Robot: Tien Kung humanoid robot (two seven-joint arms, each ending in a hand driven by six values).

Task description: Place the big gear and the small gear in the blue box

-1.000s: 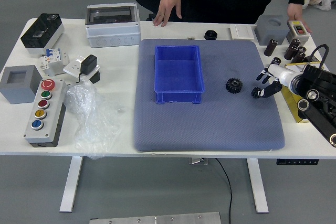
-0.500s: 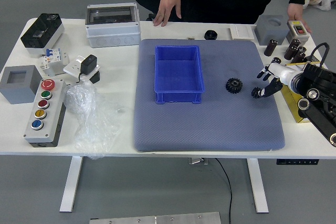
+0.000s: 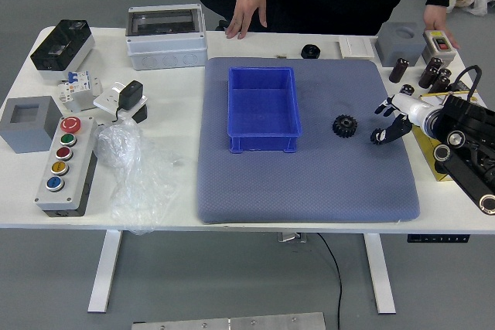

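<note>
My right hand reaches in from the right, fingers spread, with its fingertips at the small black gear. The hand partly covers that gear; no grasp on it shows. Left of the fingertips, the big black gear lies flat on the grey-blue mat. The blue box stands on the mat farther left, open at the top, with nothing inside.
A person at the far side rests one hand at the table edge, the other near a small box. A yellow box sits under my right hand. Black cylinders stand beyond it. Plastic wrap and a button panel lie left.
My right hand and forearm have shifted slightly to the left, bringing the fingers closer over the small gear. Gears, box and the person's hands look unmoved.
</note>
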